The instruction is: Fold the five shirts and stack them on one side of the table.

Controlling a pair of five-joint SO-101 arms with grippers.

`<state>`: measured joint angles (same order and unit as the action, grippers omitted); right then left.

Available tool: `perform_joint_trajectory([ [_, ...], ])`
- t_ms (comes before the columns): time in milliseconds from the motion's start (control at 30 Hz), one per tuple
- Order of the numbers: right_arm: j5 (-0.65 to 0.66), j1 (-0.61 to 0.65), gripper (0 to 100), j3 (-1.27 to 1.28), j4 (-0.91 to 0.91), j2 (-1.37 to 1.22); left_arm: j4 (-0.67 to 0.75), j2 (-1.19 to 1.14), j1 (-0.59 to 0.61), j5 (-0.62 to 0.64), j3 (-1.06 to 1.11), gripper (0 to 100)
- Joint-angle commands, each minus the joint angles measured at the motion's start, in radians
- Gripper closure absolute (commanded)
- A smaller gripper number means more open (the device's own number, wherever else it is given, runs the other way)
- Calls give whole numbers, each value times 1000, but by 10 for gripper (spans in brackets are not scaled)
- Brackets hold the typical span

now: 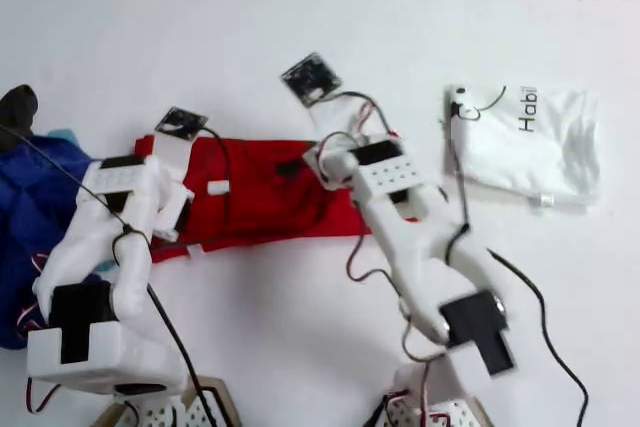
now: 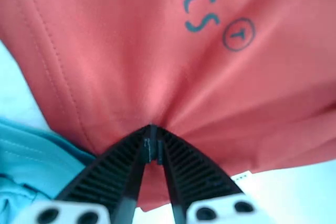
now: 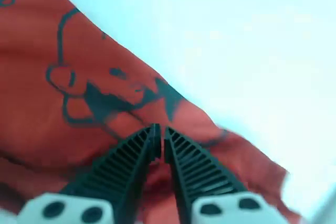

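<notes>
One red shirt (image 1: pixel 262 199) — pinched by left end effector (image 2: pixel 152 144).

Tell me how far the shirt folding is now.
Done: one white shirt lies folded at the right of the table. In hand: the red shirt, pinched by the left gripper. Left: the blue shirt and teal shirt heaped at the left edge.

2 white plastic arms (image 1: pixel 120 237), black servo blocks (image 1: pixel 78 319), loose black cables (image 1: pixel 168 327), black ribbed fingers (image 2: pixel 189 166), round screw holes (image 2: pixel 68 216)
</notes>
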<state>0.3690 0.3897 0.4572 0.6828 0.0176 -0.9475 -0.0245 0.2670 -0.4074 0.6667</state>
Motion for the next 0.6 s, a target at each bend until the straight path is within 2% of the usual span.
perform_joint_trajectory([
  [0,-8,-56,978,-44,154,166,25,12,3,5,2,973],
  [233,-8,-110,978,-28,331,214,25,12,3,5,2,973],
  [567,-8,-76,978,149,186,214,25,12,3,5,2,973],
])
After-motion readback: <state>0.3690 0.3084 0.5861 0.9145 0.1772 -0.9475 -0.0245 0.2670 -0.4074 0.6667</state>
